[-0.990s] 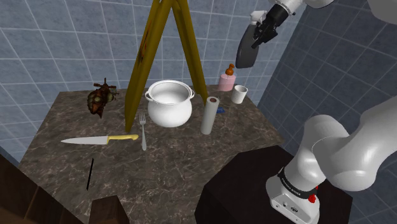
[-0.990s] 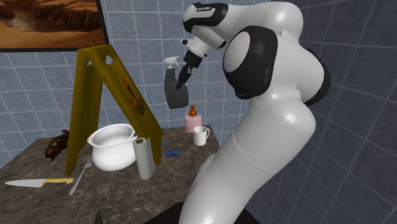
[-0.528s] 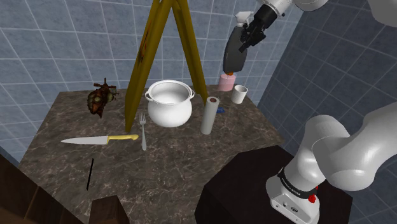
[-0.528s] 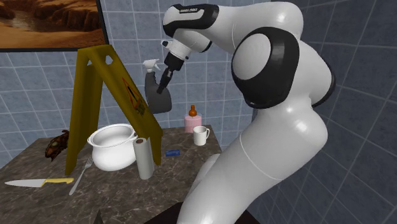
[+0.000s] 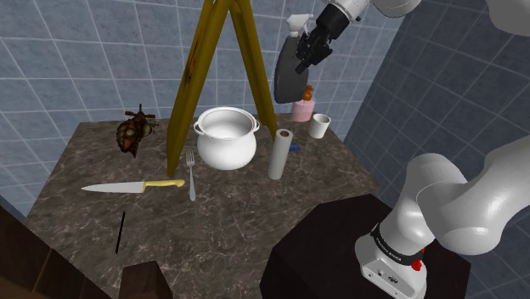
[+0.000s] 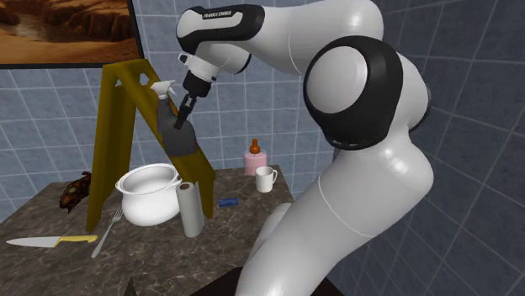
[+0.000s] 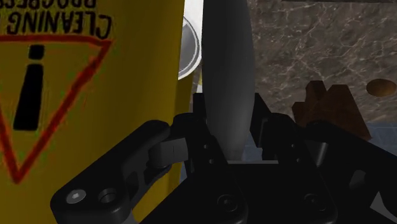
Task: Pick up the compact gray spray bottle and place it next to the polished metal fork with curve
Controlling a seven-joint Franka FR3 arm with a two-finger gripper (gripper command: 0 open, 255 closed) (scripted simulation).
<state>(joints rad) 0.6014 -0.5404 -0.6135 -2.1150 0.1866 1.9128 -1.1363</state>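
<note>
The hand was clamped on the gray bottle, high above the counter beside the yellow sign. The pickup looked done. What remained was setting it down by the fork.

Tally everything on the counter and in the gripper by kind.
Bottles: 2 (spray bottle, pink bottle)
Cutlery: 2 (fork, knife)
Vessels: 2 (pot, mug)
Paper roll: 1
Yellow sign: 1
Turtle figure: 1
Black stick: 1
Blue item: 1
Total: 11

The arm reaches high, its black fingers clamped on the spray bottle.
</note>
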